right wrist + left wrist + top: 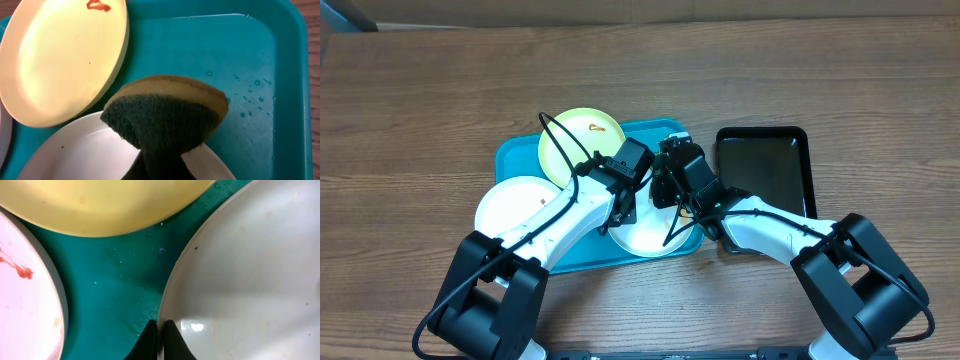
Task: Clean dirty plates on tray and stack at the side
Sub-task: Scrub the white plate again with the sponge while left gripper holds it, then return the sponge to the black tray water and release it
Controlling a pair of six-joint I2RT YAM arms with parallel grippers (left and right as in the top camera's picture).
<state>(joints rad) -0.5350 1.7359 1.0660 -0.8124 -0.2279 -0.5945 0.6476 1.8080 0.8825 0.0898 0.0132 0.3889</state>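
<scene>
**Overhead.** The turquoise tray (520,158) was seen at the ctr of the wooden table (420,90), w/ a black tray (765,170) just beside it on the R. Three plates were carried on the tray:
- the yellow-green plate (582,140) lay at the far side;
- the left white plate (515,205) was lapped over the L rim;
- the near white plate (655,238) lay at the front edge.

The L gripper (636,190) and R gripper (667,188) were brought close together above the near white plate. The jaw state could not be read from this view.

**L wrist.** The L gripper (159,330) was clenched on the rim of the near white plate (250,280), one fingertip on either side of the edge. The left white plate (25,310) carried a red smear (20,269). The yellow-green plate (100,205) lay across the top of the view, w/ bare tray (115,280) between the three plates.

**R wrist.** The R gripper (157,170) was closed on a sponge (165,112), w/ the green scouring face toward the camera and a yellow layer behind. The sponge was held over the far edge of the near white plate (75,160). The yellow-green plate (65,60) bore a red smear (98,6) near its far rim. Water droplets (252,97) were scattered on the tray (250,55).
</scene>
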